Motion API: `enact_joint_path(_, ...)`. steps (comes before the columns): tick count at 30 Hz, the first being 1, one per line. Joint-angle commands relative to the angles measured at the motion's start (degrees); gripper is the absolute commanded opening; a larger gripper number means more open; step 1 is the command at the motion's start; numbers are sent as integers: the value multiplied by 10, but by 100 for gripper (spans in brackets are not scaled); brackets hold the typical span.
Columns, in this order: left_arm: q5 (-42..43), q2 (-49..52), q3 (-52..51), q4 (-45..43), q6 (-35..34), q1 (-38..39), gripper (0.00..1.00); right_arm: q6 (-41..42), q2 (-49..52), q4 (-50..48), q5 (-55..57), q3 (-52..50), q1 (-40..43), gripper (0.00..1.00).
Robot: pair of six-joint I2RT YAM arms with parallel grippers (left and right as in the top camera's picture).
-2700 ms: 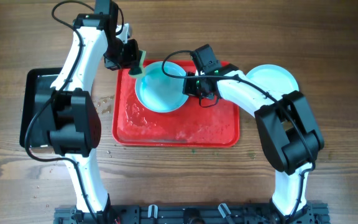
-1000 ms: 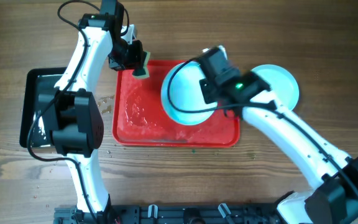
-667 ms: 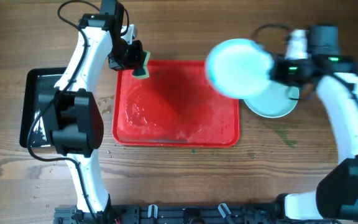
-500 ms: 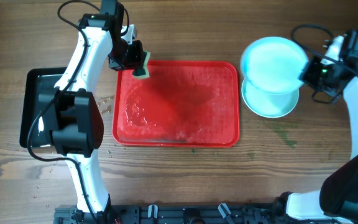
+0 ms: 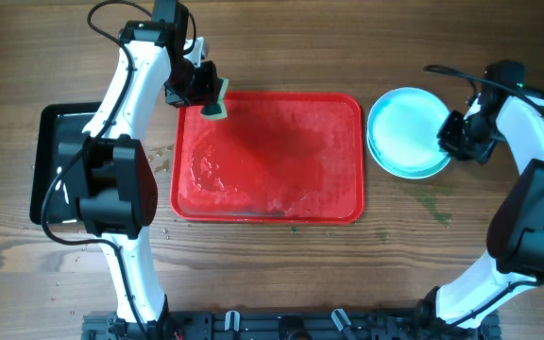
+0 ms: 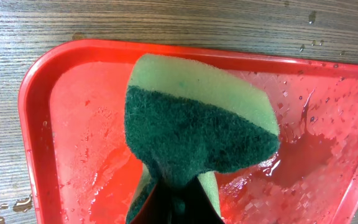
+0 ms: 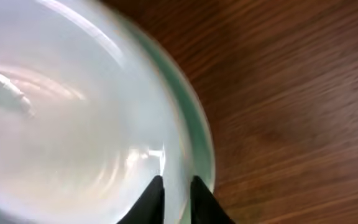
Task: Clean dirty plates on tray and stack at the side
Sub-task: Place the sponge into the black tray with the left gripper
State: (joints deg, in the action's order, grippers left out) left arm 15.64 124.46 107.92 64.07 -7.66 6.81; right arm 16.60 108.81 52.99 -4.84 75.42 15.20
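Note:
The red tray [image 5: 272,179] lies mid-table, wet, with no plates on it. A pale aqua plate [image 5: 404,137] sits on top of a plate stack on the wood to the right of the tray; I cannot make out a white plate. My right gripper [image 5: 451,140] is opening at that top plate's right rim. In the right wrist view its fingers [image 7: 176,190] straddle the rim of the plate [image 7: 73,124], with a lower plate's edge [image 7: 202,134] showing beneath. My left gripper [image 5: 196,87] is shut on a green sponge [image 5: 215,96] over the tray's far left corner. The left wrist view shows the sponge [image 6: 197,124] above the tray [image 6: 36,124].
A smaller black tray [image 5: 55,165] lies at the table's left, under the left arm. Water drops [image 5: 159,161] dot the wood between the two trays. Bare wood lies in front of the red tray and round the plate stack.
My right gripper lifted the aqua plate off the red tray, carried it right and lowered it onto the stack. The left arm and sponge have not moved.

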Motion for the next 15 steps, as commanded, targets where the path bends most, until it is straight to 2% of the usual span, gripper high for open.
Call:
enact_joint_path(1,-5,-19,2,-1,-3,-1,4,-1,4,14,-2,1,-10,21)
enact_joint_path(5,-8,-38,29,29,-3,-24,4,-19,-34,46,-31,31,-11,25)
enact_joint_path(6,-19,-51,34,40,-3,-37,4,-33,-55,51,-58,42,-13,33)
enact_joint_path(9,-99,-74,34,78,-3,-71,4,-48,-112,42,-101,49,-27,46)
enact_joint_path(12,-189,-73,30,111,-3,-105,4,-48,-144,25,-107,49,-61,47)
enact_joint_path(15,-201,-73,-11,124,-7,-136,4,-48,-142,17,-107,48,-110,48)
